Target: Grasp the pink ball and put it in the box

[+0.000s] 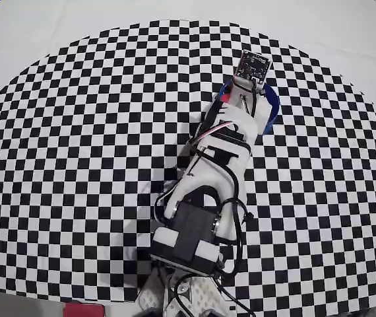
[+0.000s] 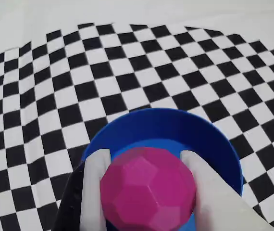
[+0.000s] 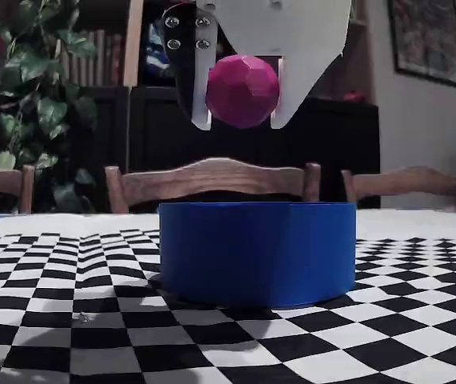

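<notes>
We see the end effector (image 3: 241, 120) clenched on the ball (image 3: 242, 90), held in the air directly over the box (image 3: 257, 252) and clear of its rim. In the fixed view, reading left to right, a dark finger (image 3: 188, 60) presses the ball's left side and a white finger (image 3: 312, 56) its right; the box stands below on the checkered surface (image 3: 44, 320), with chair backs and a leafy plant behind.

The drop turns on one relation: the ball lies between the fingers with the box straight beneath it. In the wrist view the ball (image 2: 148, 189) sits over the box's blue floor, the far wall (image 2: 163, 124) curving beyond it, so we judge a simple release should land it inside. The ball is round, so no axis matters.

Much is hidden. From overhead the arm (image 1: 204, 191) covers most of the ball and most of the box (image 1: 270, 109), of which only a blue sliver shows. The wrist view cuts off the ball's lower edge and the near wall of the box.
</notes>
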Robot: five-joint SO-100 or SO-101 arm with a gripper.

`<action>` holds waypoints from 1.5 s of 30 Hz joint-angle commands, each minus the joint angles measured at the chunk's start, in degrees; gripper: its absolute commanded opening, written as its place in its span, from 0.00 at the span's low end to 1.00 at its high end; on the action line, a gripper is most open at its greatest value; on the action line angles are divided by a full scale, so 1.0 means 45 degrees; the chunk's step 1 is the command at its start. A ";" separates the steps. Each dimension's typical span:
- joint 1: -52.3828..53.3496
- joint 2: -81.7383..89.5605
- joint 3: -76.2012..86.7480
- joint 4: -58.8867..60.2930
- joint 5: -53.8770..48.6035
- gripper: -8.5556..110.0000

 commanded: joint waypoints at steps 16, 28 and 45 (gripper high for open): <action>0.0137 -0.1191 -0.1680 -0.0078 -0.0078 0.07; 0.0215 -0.1934 -0.2129 0.0117 -0.0078 0.07; 0.0332 -0.2812 -0.2891 0.0469 -0.0078 0.07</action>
